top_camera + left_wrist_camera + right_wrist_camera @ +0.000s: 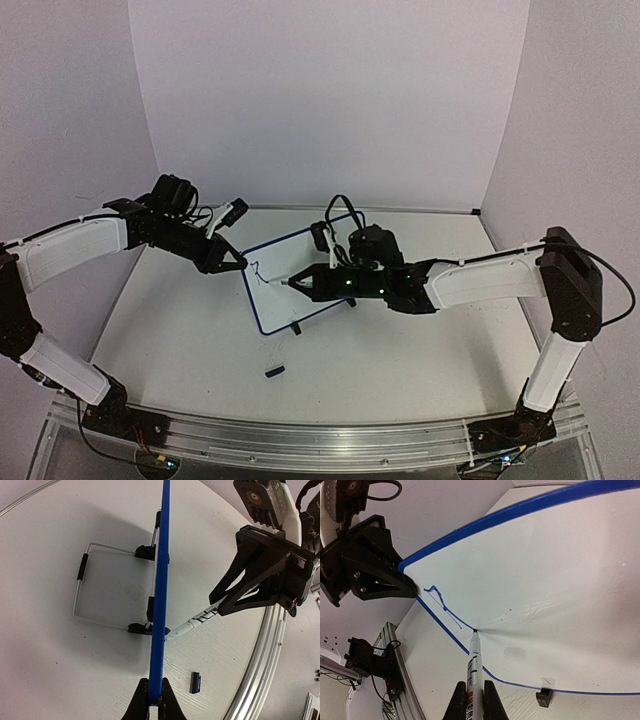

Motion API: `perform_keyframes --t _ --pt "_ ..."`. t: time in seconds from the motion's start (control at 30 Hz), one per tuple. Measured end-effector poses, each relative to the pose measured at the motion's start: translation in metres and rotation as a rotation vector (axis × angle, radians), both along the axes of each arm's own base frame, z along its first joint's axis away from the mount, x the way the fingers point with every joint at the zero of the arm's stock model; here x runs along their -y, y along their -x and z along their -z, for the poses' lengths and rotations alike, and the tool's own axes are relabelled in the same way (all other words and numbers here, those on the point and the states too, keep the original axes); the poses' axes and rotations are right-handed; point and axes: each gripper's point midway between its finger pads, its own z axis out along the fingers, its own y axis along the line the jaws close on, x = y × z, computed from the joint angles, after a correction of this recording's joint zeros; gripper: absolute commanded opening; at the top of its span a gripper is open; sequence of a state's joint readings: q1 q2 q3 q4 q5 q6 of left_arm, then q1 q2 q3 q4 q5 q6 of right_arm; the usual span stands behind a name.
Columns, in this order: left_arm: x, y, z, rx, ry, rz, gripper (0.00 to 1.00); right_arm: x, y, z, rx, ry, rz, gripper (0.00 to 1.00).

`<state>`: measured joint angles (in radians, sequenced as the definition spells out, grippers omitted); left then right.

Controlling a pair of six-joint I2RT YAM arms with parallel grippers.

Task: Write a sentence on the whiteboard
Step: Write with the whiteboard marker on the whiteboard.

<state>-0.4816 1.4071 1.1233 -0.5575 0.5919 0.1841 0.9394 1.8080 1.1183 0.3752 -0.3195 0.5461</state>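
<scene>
Whiteboard (283, 303) stood propped mid-counter (180, 340), long axis left-right between arms. Left jaws clamped on its left edge. Right jaws clamped on marker (472, 667), tip touching board face beside first strokes of sentence (440, 602). Blank surface lay toward right arm.

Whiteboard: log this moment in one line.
left gripper shut on whiteboard edge | right gripper shut on marker | marker tip touching whiteboard | written so far: one stroke

Top camera high, behind, looking down; wrist cameras close, both sharing whiteboard (545, 570).
</scene>
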Motion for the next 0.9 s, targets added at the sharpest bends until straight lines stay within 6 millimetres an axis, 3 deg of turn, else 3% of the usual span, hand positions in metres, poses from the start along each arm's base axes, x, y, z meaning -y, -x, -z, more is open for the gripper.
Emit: perform_keyframes --t 0.17,0.5,0.9 --pt "0.001 0.001 0.000 0.000 0.000 0.002 0.00 0.000 0.002 -0.004 0.006 -0.006 -0.015 0.00" --pt "0.001 0.001 0.000 0.000 0.000 0.003 0.00 0.009 0.015 -0.049 0.057 -0.079 -0.049 0.00" --pt "0.001 0.001 0.000 0.000 0.000 0.003 0.00 0.005 0.008 -0.039 0.036 -0.070 -0.061 0.00"
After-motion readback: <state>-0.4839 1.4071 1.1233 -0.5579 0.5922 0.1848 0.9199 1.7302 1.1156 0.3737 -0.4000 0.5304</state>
